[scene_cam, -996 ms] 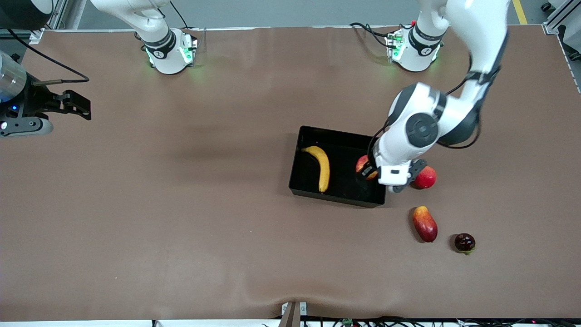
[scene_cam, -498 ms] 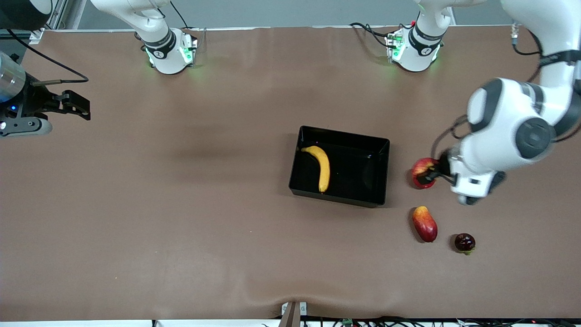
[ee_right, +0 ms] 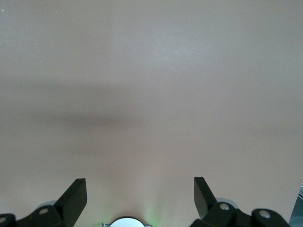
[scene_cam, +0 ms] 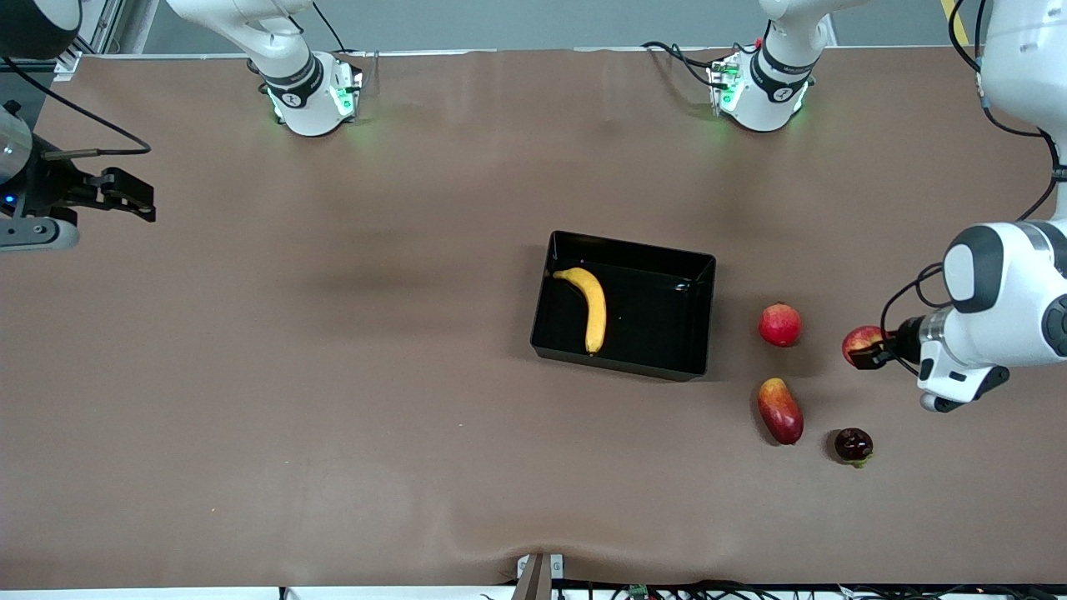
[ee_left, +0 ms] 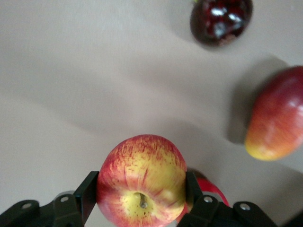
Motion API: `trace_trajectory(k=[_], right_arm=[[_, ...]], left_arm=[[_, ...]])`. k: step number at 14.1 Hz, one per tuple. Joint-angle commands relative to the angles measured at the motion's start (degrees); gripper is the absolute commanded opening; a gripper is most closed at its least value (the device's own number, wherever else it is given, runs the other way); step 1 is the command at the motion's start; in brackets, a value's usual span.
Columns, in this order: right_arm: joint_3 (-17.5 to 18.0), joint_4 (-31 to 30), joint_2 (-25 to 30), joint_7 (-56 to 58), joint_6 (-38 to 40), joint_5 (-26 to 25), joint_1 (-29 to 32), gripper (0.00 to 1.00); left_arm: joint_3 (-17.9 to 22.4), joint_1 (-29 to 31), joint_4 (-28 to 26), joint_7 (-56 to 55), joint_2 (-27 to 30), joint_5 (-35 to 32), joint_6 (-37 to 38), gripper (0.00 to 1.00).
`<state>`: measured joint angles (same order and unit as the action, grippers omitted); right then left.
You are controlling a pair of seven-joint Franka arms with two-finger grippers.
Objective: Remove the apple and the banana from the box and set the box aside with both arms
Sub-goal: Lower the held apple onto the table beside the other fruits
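Since a second ago we have carried the apple [scene_cam: 861, 342] out of the box [scene_cam: 700, 321] in our clamped left claw [scene_cam: 871, 352], over the surface at our left arm's end, while the banana [scene_cam: 589, 305] lies in the box and our right claw [scene_cam: 133, 200] waits open.

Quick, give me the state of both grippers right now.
Left gripper: shut on the apple, over the table toward the left arm's end.
Right gripper: open, holding nothing, waiting at the right arm's end.

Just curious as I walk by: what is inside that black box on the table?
Only the banana lies in the box, along the wall toward the right arm's end. The floor under it is covered.
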<state>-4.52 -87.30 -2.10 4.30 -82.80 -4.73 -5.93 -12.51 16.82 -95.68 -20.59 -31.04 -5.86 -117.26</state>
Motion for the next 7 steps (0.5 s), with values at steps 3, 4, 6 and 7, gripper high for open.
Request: trace_trajectory(k=[3, 4, 6, 7], right_arm=[[0.7, 0.5, -2.3, -0.6, -5.1, 0.6, 2.8, 1.0], [0.7, 0.5, -2.8, -0.6, -6.2, 0.7, 3.6, 1.0], [0.7, 0.5, -3.3, -0.6, -8.2, 1.0, 4.7, 1.0], [0.7, 0.5, -3.4, -0.6, -9.1, 1.1, 5.6, 1.0]], left_arm=[[-0.7, 2.5, 0.9, 5.5, -6.4, -1.3, -7.4, 0.0], [-0.7, 2.8, 1.0, 6.3, -7.4, -1.3, -7.9, 0.0], [-0.7, 3.0, 1.1, 6.3, -8.7, -1.3, -9.3, 0.02], [-0.6, 2.9, 1.1, 6.2, -8.7, -1.3, -9.3, 0.29]])
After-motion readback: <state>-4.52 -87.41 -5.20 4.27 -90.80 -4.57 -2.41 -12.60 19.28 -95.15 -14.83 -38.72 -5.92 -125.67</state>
